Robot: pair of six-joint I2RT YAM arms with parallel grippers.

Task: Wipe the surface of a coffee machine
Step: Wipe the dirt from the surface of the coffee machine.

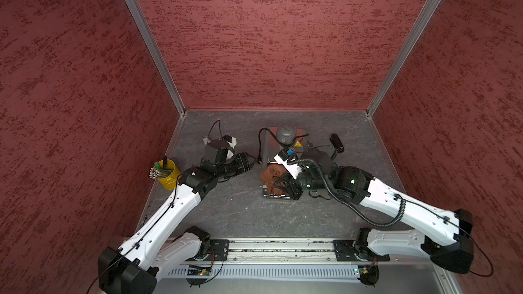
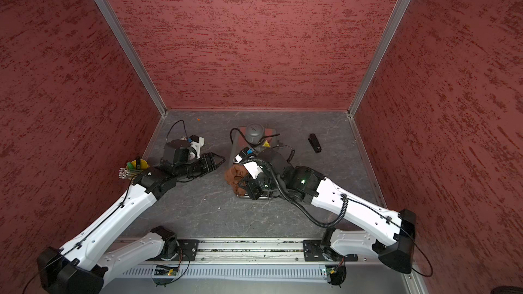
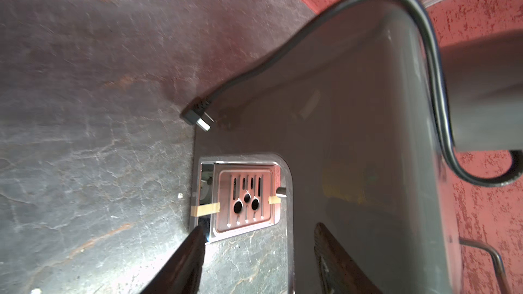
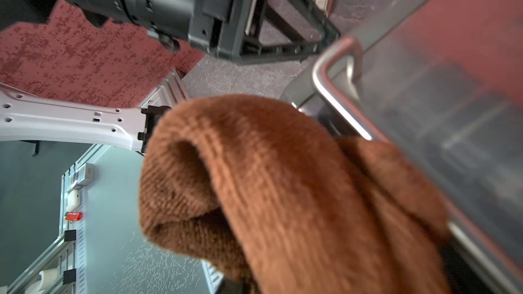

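The coffee machine (image 1: 283,144) (image 2: 254,137), a grey metal box with a rounded dome and a yellow warning sticker, stands mid-table in both top views. My right gripper (image 1: 278,182) (image 2: 243,184) is shut on a bunched brown cloth (image 1: 272,177) (image 2: 235,177) (image 4: 283,193), pressed against the machine's front top. The cloth hides the gripper's fingers in the right wrist view. My left gripper (image 1: 254,161) (image 2: 223,161) (image 3: 259,227) stands open close to the machine's left side (image 3: 353,137). The drip tray (image 3: 244,199) and black cord (image 3: 433,66) show in the left wrist view.
A yellow cup of sticks (image 1: 167,175) (image 2: 135,166) stands by the left wall, behind my left arm. A small black object (image 1: 336,142) (image 2: 314,142) lies right of the machine. The cord's plug (image 3: 198,118) rests on the table. Red walls close in three sides.
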